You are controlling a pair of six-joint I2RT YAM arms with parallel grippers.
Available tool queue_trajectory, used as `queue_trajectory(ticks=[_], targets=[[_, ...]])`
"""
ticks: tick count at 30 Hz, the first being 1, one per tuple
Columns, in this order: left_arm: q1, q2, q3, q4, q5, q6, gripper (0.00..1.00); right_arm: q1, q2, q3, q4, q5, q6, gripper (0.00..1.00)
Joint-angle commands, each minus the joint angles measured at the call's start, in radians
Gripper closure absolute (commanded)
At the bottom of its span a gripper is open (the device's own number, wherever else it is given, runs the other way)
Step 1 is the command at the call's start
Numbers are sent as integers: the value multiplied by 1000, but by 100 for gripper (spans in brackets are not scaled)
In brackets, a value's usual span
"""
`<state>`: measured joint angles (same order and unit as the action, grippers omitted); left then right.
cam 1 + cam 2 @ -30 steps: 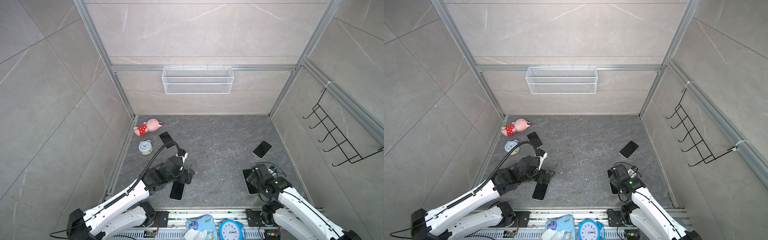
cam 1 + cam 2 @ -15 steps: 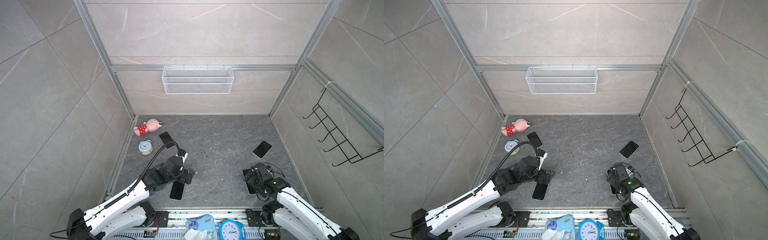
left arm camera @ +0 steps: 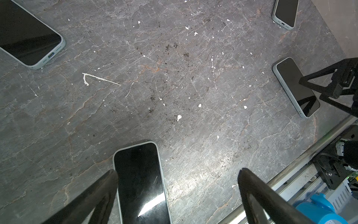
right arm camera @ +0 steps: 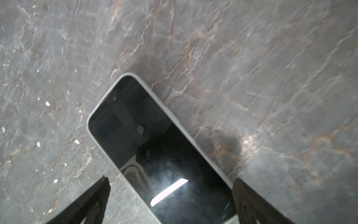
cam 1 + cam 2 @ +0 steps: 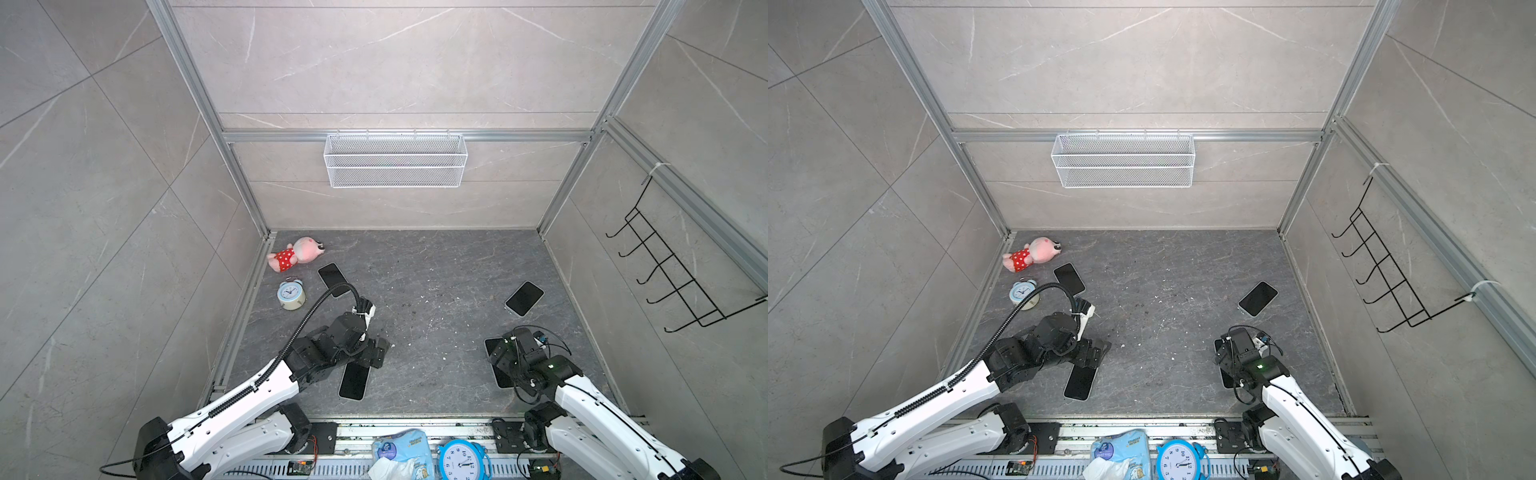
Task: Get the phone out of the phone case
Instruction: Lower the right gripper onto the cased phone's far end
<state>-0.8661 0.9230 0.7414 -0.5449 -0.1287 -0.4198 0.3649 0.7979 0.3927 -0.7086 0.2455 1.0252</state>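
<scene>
Left gripper [image 3: 178, 174]: jaws spread wide, gripping nothing. It hangs well above the near-left phone [image 3: 141, 184], with one finger [image 3: 104, 188] towards the phone's long edge and the other out over bare floor [image 3: 174, 77]. That finger does not touch the phone.
Right gripper [image 4: 170, 181]: just as wide and empty, low over the near-right phone [image 4: 155, 147], which runs slantwise between the fingers. The picture is blurred.
Why so placed: to my eye the left arm holds still while the right is lining up on a phone of its own, jaws at full spread so they can drop past the rim. No grasp has begun, and every phone sits in its case [image 3: 139, 144].
Phones: four lie flat, screens up, well apart. The other two are the far-left phone [image 5: 333, 279] and the far-right phone [image 5: 524, 298]. Face up puts the case backs against the floor, so I'd guess a rim must be peeled.
Case: pale grey-green, matt, soft-looking, with rounded corners and a thin lip round glossy black glass.
Floor: dark veined stone, rough, flecked white with dark crumbs.
Bystanders: alarm clock [image 5: 291, 294] and plush toy [image 5: 296, 255] sit off at the far left, well apart from both arms.
</scene>
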Motion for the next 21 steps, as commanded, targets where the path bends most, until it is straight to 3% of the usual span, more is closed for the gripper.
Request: queue_trajectory(ticks=[1, 18, 21], targets=[[-5, -17, -4, 22, -11, -4, 1, -3, 29, 23, -7, 71, 16, 0], [-5, -29, -9, 19, -18, -9, 1, -3, 87, -24, 123, -96, -28, 0], [-5, -32, -10, 19, -22, -11, 1, -2, 75, -23, 102, -85, -25, 0]])
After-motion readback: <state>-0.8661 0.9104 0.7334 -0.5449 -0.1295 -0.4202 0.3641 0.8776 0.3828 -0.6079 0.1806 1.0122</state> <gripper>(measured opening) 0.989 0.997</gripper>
